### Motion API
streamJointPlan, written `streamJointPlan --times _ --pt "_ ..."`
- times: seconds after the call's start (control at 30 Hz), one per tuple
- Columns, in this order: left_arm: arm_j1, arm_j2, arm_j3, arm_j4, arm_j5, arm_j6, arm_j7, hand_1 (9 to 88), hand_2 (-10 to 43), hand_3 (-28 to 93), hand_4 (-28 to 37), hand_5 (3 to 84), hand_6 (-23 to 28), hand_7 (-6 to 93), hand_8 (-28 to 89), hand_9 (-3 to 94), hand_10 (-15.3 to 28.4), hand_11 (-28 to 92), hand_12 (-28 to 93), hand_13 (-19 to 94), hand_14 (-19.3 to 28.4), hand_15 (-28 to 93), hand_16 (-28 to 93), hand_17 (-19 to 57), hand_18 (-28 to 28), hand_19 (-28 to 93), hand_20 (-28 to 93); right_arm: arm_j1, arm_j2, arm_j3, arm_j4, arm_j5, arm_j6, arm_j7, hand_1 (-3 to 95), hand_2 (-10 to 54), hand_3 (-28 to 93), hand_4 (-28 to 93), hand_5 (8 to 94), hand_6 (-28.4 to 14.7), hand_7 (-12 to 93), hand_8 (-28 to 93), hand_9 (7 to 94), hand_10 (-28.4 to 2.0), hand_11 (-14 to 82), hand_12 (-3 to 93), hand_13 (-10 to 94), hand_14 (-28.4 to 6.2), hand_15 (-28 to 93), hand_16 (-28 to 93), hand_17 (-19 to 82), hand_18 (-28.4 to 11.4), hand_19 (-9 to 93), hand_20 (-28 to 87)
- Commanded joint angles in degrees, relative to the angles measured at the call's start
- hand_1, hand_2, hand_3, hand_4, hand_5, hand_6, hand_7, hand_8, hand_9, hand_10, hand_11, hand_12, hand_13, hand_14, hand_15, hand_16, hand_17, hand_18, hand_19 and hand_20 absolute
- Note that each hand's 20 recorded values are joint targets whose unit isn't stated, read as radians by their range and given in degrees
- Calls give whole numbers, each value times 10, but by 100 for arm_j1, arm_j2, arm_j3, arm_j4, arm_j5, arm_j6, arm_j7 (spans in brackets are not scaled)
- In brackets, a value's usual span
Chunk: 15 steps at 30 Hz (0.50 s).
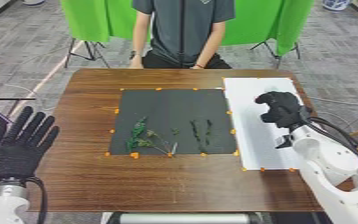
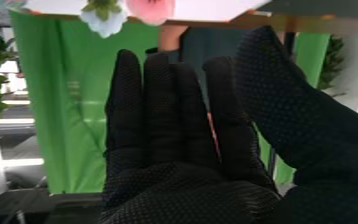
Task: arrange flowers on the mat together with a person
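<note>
Clock = head view, centred on dk mat point(image 1: 167, 102). Mat's on the brown surface point(image 1: 158, 185), white sheet point(image 1: 246, 90) just beside it @ 3 o'clock, orange tabs point(image 1: 159, 89) along edges of both.

L hand point(image 1: 17, 142): btwn 8 & 9 o'clock, well apart from mat, palm showing, fingers straight + spread, i.e. open.

R hand point(image 1: 282, 107): btwn 2 & 3 o'clock, above white sheet, arm in from approx 4 o'clock. Wrist view: fingers point(image 2: 162, 110) open, straight, close together, thumb angled off to the side.

Greenery on mat: leafy stem point(image 1: 138, 131) @ approx 8 o'clock, thin sprigs point(image 1: 162, 142) btwn 6 & 7 beside it, pair of dk stems point(image 1: 200, 134) @ approx 4, roughly parallel, lower ends twd 5.

Blooms, R wrist view: pink flower point(image 2: 151, 10) + pale blue flower point(image 2: 103, 22) w/ green leaves, side by side near white sheet, beyond fingertips. Can't tell what supports them.
</note>
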Motion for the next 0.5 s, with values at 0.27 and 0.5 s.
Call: streamJointPlan --times 0.27,0.5 --pt "-48 -32 67 51 6 63 -159 243 142 730 -283 429 80 122 -103 377 160 203 86 290 163 293 -49 -54 136 301 117 541 148 -604 562 -285 -468 287 518 -95 744 -283 505 7 239 -167 497 -94 136 141 511 -55 269 132 309 -111 518 107" --pt "-171 24 82 106 1 42 -199 244 141 729 -283 429 80 122 -103 377 160 204 87 289 166 310 -54 -56 138 309 121 345 149 -629 605 -110 -367 307 534 -95 703 -283 487 2 229 -158 489 -104 132 148 522 -55 309 151 331 -113 609 154"
